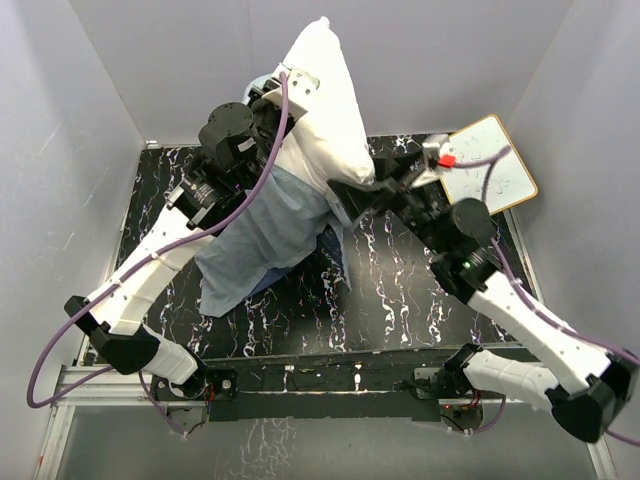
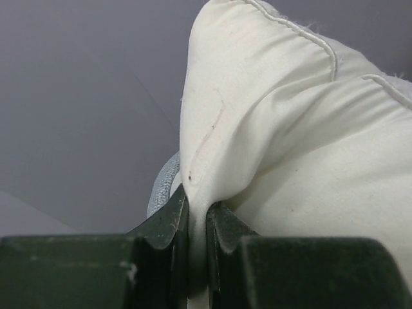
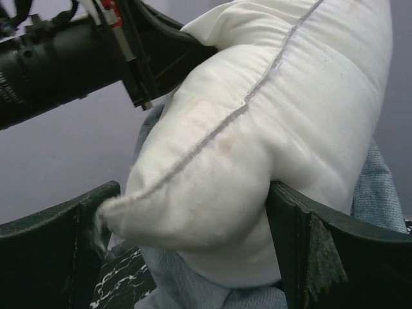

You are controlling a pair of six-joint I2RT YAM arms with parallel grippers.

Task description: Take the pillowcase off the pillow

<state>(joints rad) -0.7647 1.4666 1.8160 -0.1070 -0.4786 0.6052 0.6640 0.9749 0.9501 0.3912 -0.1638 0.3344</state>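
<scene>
The white pillow (image 1: 325, 110) is held up above the far side of the table. My left gripper (image 1: 287, 85) is shut on a pinched fold of the pillow's upper edge, seen in the left wrist view (image 2: 197, 215). The pillowcase (image 1: 255, 235), its grey-blue inner side out, hangs from the pillow's lower part down onto the table; a strip of it shows behind the left fingers (image 2: 161, 187). My right gripper (image 1: 350, 190) has its jaws wide round the pillow's lower corner (image 3: 212, 174), not yet closed on it, with the pillowcase (image 3: 193, 286) just below.
A white framed board (image 1: 495, 165) lies at the table's far right corner. The black marbled table (image 1: 400, 300) has white walls close on three sides. Purple cables loop along both arms.
</scene>
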